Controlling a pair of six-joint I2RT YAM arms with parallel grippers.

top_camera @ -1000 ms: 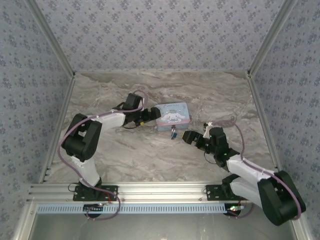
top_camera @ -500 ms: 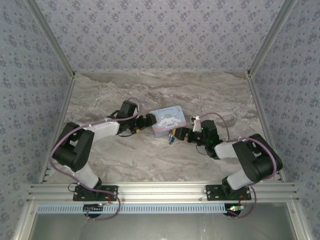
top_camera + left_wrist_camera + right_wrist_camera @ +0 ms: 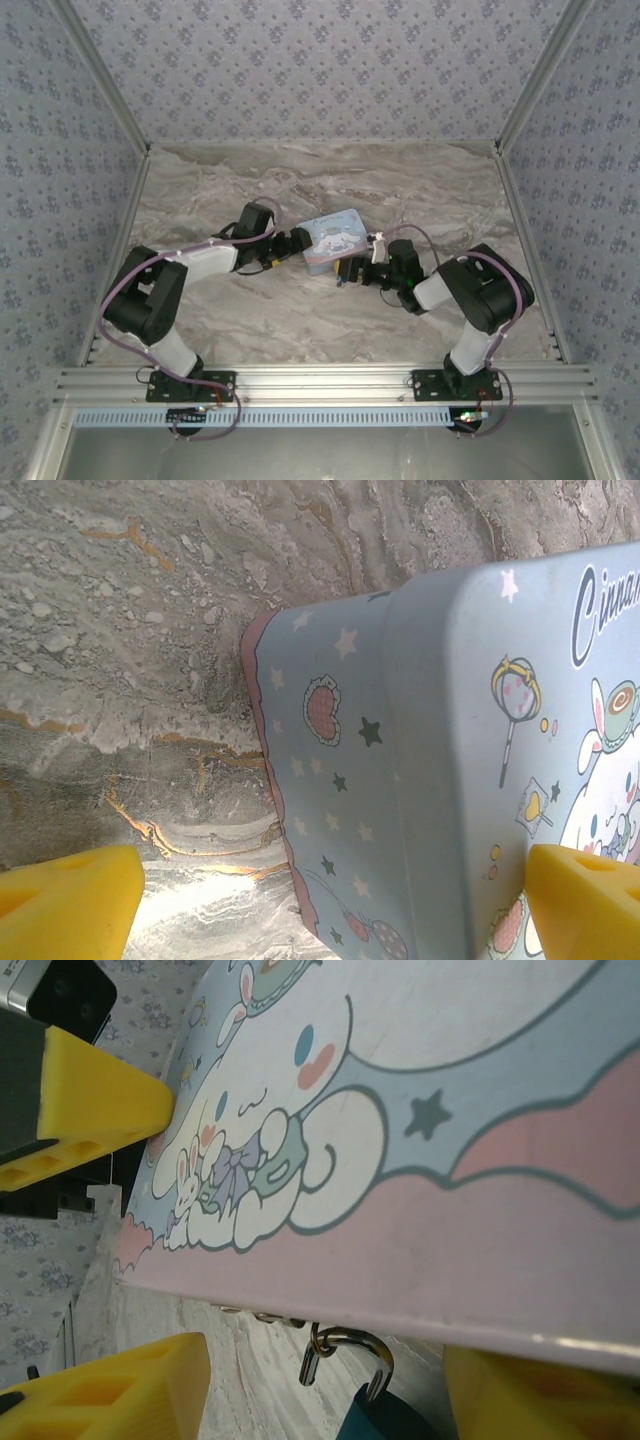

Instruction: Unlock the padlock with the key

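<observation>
Over the last second the right gripper [image 3: 352, 268] has swung in against the tin box [image 3: 335, 232], fingers spread either side of the padlock [image 3: 385, 1415] hanging at its front edge, while the left gripper [image 3: 298, 243] sits spread across the opposite end, so taking hold of the lock looks next.

On the lid of the pastel blue tin box [image 3: 420, 730], my left wrist camera shows one word in dark cursive letters. It begins with "Cinna", and the letter after that is cut by the right edge of the picture. In my right wrist camera I can read no letters among the lid's drawings. From the top camera its print is too small to read.
</observation>
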